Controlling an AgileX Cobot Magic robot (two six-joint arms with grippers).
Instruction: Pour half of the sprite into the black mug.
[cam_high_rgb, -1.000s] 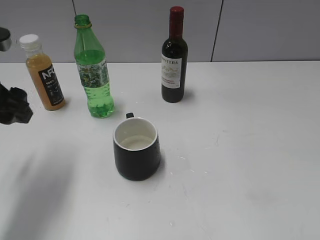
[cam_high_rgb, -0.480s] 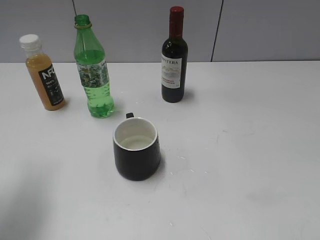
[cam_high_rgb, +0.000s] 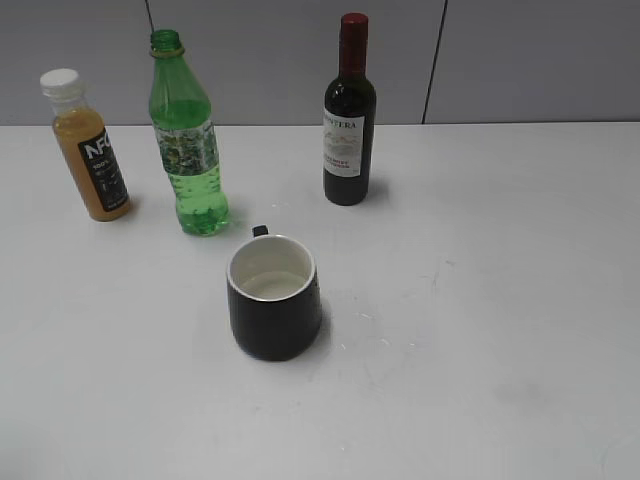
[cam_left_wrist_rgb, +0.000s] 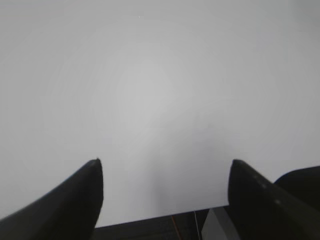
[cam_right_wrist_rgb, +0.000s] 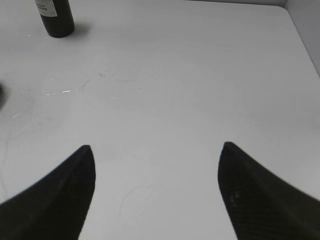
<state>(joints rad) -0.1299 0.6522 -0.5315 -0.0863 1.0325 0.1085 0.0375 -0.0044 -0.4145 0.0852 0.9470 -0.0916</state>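
The sprite (cam_high_rgb: 188, 140), a tall translucent green bottle without a cap, stands upright at the back left of the white table (cam_high_rgb: 480, 300). The black mug (cam_high_rgb: 273, 297) with a white inside stands in front of it, handle toward the back. Neither gripper shows in the exterior view. My left gripper (cam_left_wrist_rgb: 164, 162) is open and empty over bare table at its front edge. My right gripper (cam_right_wrist_rgb: 156, 147) is open and empty over bare table.
An orange juice bottle (cam_high_rgb: 88, 132) with a white cap stands left of the sprite. A dark wine bottle (cam_high_rgb: 349, 112) with a red top stands at the back middle; its base also shows in the right wrist view (cam_right_wrist_rgb: 56, 17). A grey wall runs behind the table.
The left arm, seen at the left edge one second ago, has drawn out of the exterior view. The bottles and the mug have not moved.
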